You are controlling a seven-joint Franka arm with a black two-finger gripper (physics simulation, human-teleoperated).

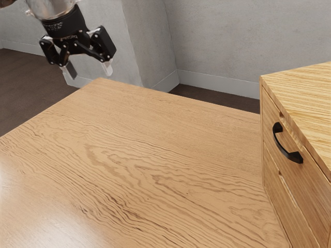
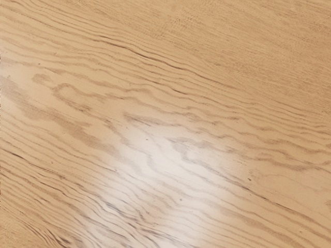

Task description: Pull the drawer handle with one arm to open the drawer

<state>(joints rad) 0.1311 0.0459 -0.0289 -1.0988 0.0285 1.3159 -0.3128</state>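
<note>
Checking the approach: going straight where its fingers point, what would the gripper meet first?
Most likely the wooden tabletop: the open gripper points down at it, well away from the drawer handle.

The exterior view looks from the arm's side, down across the tabletop point(image 1: 129, 155) toward the wall point(image 1: 232, 36). From the hand point(image 1: 89, 71), the wrist view faces the same tabletop point(image 2: 165, 124) closely.

Nothing legible: no text, label, brand, number or sign can be read. A faint pale marking point(image 1: 57, 21) runs round the black cylindrical collar point(image 1: 71, 27) just above the black two-finger hand point(image 1: 89, 72), too small to make out
</note>
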